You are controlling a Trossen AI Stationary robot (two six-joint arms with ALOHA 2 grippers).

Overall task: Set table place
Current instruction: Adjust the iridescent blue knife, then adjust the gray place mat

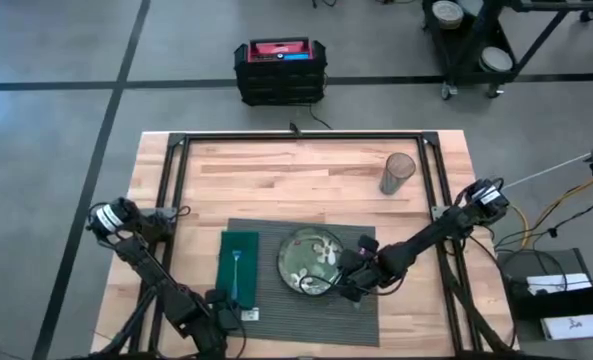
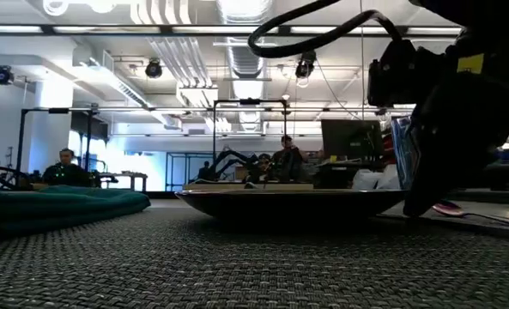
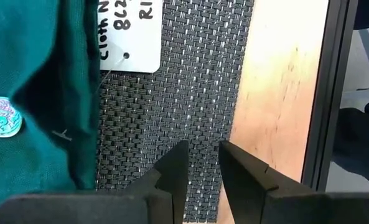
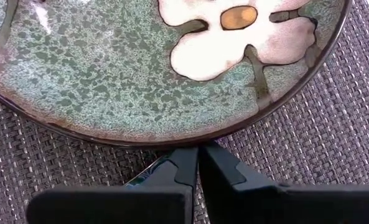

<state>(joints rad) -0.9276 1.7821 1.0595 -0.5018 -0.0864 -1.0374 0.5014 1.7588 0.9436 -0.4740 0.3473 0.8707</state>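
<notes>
The placemat (image 1: 316,300) lies at the desk's (image 1: 306,170) near edge; the right hand (image 1: 353,280), fingers together, rests beside the plate (image 1: 311,262); the left hand (image 1: 226,312) waits, slightly apart, by the napkin (image 1: 239,262)

A green plate (image 1: 312,262) with a white flower pattern lies in the middle. A dark green napkin (image 1: 239,265) lies beside it, and a fork (image 1: 236,266) lies on the napkin. A white paper tag (image 3: 129,34) with handwriting is attached to the napkin. A glass (image 1: 397,173) stands far from the plate. On the grey floor (image 1: 56,120) behind stands a black case (image 1: 280,70) with a red top. In the room behind, people (image 2: 65,167) sit at desks.
</notes>
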